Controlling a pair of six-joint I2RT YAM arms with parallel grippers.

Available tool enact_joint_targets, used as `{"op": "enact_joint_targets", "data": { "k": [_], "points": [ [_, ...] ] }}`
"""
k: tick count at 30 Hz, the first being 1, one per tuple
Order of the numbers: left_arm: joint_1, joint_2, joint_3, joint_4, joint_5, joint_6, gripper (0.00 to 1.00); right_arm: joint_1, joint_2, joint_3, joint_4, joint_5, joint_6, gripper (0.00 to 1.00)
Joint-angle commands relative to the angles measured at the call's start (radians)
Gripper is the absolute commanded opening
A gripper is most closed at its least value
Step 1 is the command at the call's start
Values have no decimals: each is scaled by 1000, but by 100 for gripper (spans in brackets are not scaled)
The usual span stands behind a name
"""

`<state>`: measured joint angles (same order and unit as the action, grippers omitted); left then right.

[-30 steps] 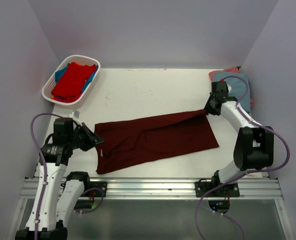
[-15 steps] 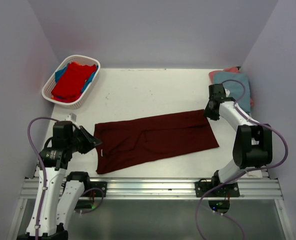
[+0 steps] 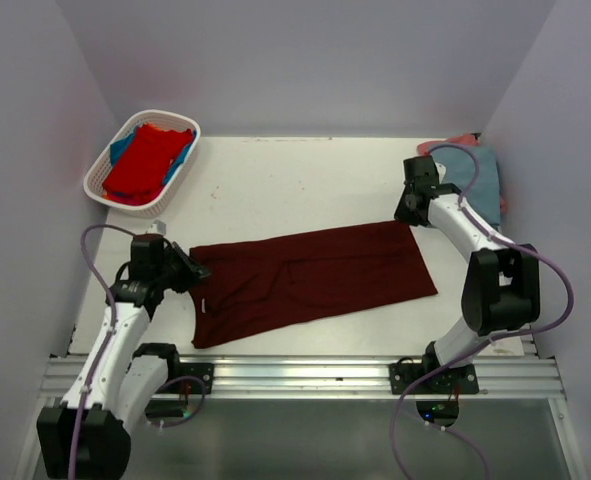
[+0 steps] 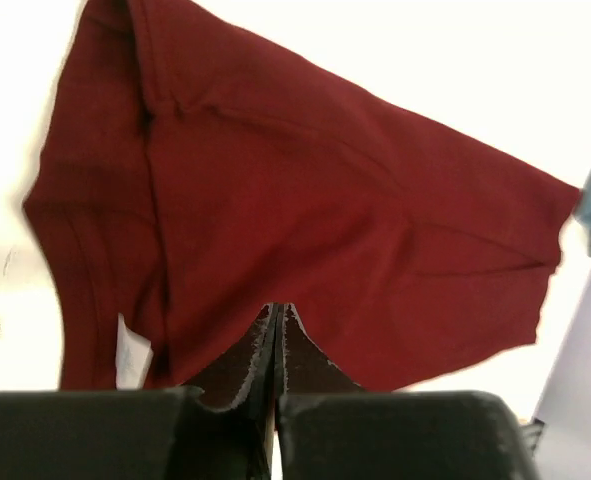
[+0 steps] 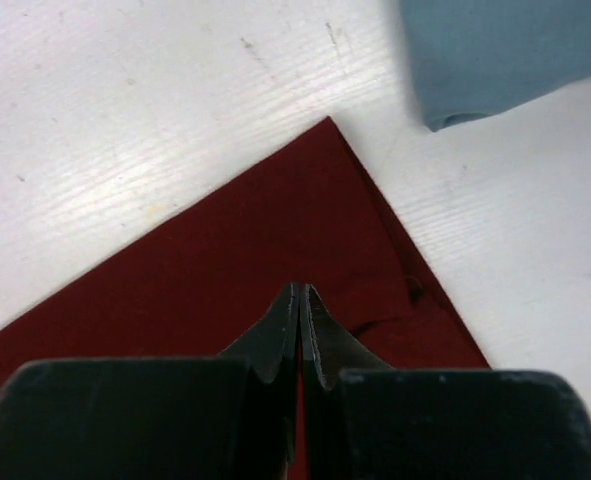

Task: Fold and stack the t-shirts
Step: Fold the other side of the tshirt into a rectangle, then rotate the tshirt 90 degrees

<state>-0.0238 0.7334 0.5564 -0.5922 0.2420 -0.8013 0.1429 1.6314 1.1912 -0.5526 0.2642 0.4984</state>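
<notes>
We see the left gripper (image 4: 278,314), fingertips nearly touching, above the left edge of the dark maroon t-shirt (image 4: 305,200) spread on the white table (image 4: 425,60), its white label (image 4: 132,352) showing.

In the overhead view our left arm (image 3: 115,335) rises from its base at the lower left of the frame and leans up toward the left middle; the left gripper (image 3: 199,272) points to the right; from its wrist camera we see the two fingers (image 4: 255,345) drawn together at the bottom centre, only a hairline slit between the tips; our right arm (image 3: 467,238) climbs from the lower right, bends at a dark elbow and reaches toward the upper right; the right gripper (image 3: 404,214) points down and left; its jaws are pressed together, tips touching.
</notes>
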Motion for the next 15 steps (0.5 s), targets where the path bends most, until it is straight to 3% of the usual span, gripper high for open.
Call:
{"op": "enact_joint_targets", "data": {
  "k": [1,7,15],
  "points": [
    [-17,128,-79,319,-6,2,0,4,31,7,94,-64,14,0],
    [-94,305,-102,489,-45,-25,0,9,111,-15,137,-105,16,0],
    [-157,414,-110,519,-98,-53,0,9,209,-27,175,-128,28,0]
  ]
}}
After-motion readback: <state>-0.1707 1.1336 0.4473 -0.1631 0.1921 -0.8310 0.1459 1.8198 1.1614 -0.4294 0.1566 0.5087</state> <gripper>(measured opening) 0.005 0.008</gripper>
